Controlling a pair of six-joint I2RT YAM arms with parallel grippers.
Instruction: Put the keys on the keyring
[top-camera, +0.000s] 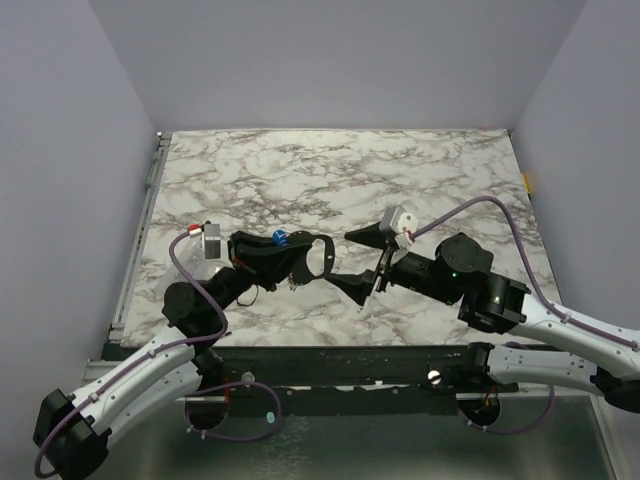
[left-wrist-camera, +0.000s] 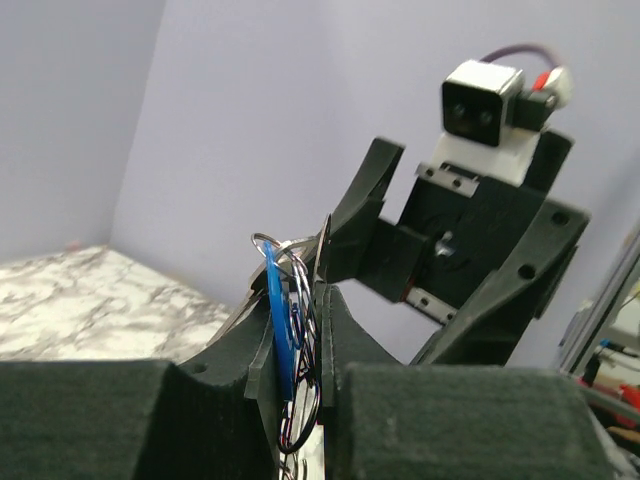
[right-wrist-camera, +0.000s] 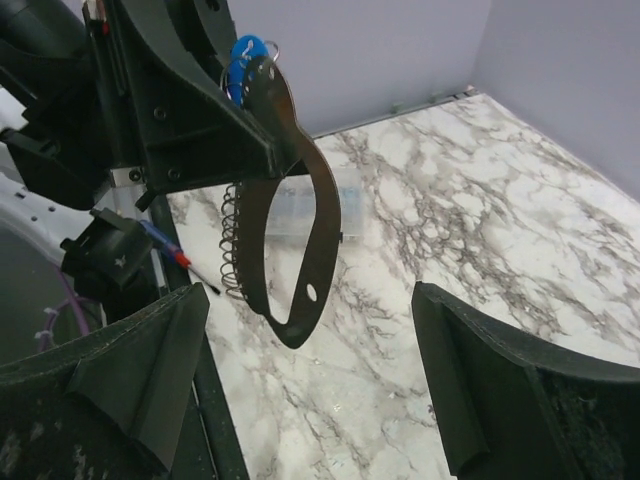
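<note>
My left gripper (top-camera: 296, 257) is shut on the blue-headed key (top-camera: 280, 238) and the keyring (top-camera: 318, 258), holding them above the table. In the left wrist view the blue key (left-wrist-camera: 274, 310) stands edge-on between the pads, with thin wire loops of the ring (left-wrist-camera: 306, 395) beside it. In the right wrist view the keyring (right-wrist-camera: 318, 225) hangs as a dark D-shaped loop below the blue head (right-wrist-camera: 243, 52), with a wire coil (right-wrist-camera: 231, 240) beside it. My right gripper (top-camera: 358, 262) is open and empty, facing the ring from a short gap (right-wrist-camera: 320, 390). I cannot make out separate silver keys.
A clear plastic packet (right-wrist-camera: 300, 208) lies on the marble table (top-camera: 400, 180) behind the hanging ring. Grey walls enclose the table on three sides. A metal rail (top-camera: 135, 250) runs along the left edge. The right gripper's body (left-wrist-camera: 480, 250) shows in the right part of the left wrist view.
</note>
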